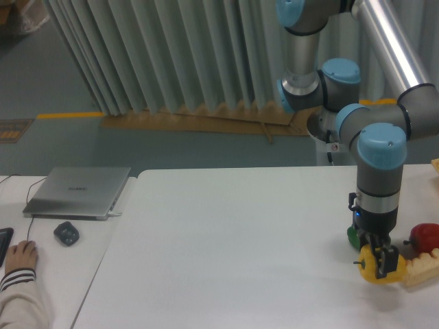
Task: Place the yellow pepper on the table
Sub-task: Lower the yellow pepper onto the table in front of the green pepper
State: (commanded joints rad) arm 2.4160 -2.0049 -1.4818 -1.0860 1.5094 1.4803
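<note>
The yellow pepper [374, 269] is at the right of the white table [233, 240], its dark stem pointing left. My gripper [383, 259] points straight down onto it, and the dark fingers [392, 260] stand on both sides of the pepper, shut on it. I cannot tell whether the pepper touches the table top. A green pepper [352, 236] is partly hidden behind the gripper's wrist. A red pepper [425, 238] lies to the right.
A pale brown bread loaf lies beside the yellow pepper at the right edge. A smaller desk at the left holds a closed laptop [77, 192] and a mouse [66, 233]. A person's hand [22, 257] rests there.
</note>
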